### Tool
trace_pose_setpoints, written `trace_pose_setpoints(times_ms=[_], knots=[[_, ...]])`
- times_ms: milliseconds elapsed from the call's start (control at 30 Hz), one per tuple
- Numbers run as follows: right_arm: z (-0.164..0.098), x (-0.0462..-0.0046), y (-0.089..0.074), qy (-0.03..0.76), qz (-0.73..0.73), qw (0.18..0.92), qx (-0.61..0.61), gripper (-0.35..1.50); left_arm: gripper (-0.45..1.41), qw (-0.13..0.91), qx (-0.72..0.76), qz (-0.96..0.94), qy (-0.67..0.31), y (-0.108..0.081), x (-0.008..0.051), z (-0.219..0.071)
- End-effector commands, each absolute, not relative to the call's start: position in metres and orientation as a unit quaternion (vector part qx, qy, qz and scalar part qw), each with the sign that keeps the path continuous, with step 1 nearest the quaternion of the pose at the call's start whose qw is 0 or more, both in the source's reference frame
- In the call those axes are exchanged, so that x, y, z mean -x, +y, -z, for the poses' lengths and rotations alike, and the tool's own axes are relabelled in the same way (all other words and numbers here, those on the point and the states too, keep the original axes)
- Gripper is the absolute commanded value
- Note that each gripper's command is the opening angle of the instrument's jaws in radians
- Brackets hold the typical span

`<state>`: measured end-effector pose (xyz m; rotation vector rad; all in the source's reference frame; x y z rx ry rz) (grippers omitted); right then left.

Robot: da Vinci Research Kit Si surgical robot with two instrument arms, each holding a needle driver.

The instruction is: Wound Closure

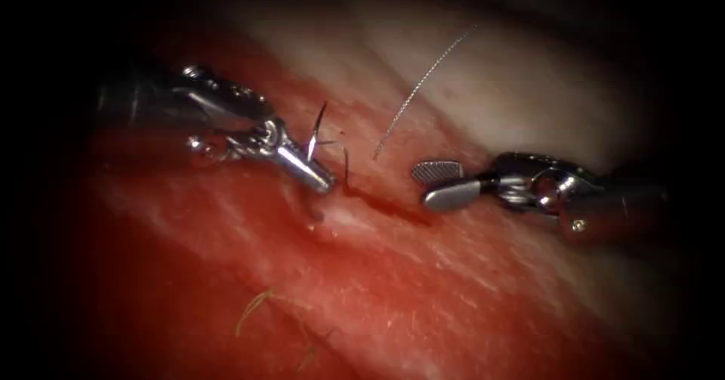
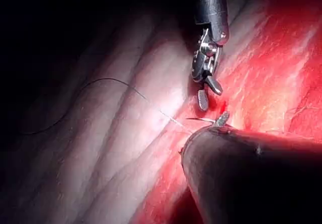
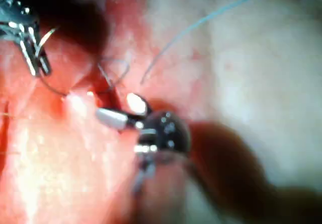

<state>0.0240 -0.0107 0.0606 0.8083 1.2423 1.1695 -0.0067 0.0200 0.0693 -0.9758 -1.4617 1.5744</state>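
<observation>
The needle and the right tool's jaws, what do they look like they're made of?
The needle, held in the left tool left of the cut with its far part still in the tissue, looks like polished steel: thin, dark, with a bright glint. The right tool, open and holding nothing, looks like grey metal: smooth outside, with a cross-hatched grip face on the upper one.

Endoscope view: taken from above and in front of the tissue (image 1: 453, 289), at moderate closeness, with the cut (image 1: 377, 199) near centre, the left tool (image 1: 321, 177) at its 9 o'clock and the right tool (image 1: 432, 183) at its 3 o'clock. Left wrist view: looks along the left shaft, very close, facing the right tool (image 2: 207, 92) beyond the cut. Right wrist view: very close behind the right tool (image 3: 123, 110), facing the left tool (image 3: 37, 58). All three share the cut and both tool tips.
</observation>
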Motion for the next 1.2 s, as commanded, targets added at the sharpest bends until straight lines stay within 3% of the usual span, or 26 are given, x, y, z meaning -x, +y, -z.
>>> trace_pose_setpoints(times_ms=[33,200,433,567,800,1200], knots=[[-0.0610,-0.0248,-0.0113,0.534,-0.500,0.588,-0.346,1.15,-0.45,0.392,0.370,-0.602,-0.589,0.0200,0.0072,-0.0698],[-0.0610,-0.0250,-0.0111,0.533,-0.503,0.586,-0.347,1.15,-0.45,0.422,0.323,-0.560,-0.636,0.0212,0.0069,-0.0696],[-0.0607,-0.0252,-0.0114,0.535,-0.507,0.583,-0.341,1.09,-0.45,0.396,0.353,-0.575,-0.623,0.0224,0.0060,-0.0675],[-0.0604,-0.0254,-0.0115,0.547,-0.492,0.598,-0.318,1.04,-0.45,0.252,0.506,-0.666,-0.486,0.0229,0.0047,-0.0652],[-0.0596,-0.0262,-0.0121,0.573,-0.399,0.673,-0.246,0.89,-0.45,0.170,0.565,-0.729,-0.348,0.0227,0.0035,-0.0647],[-0.0582,-0.0298,-0.0133,0.514,-0.450,0.670,-0.292,0.74,-0.45,0.157,0.633,-0.747,-0.129,0.0267,0.0019,-0.0641]])
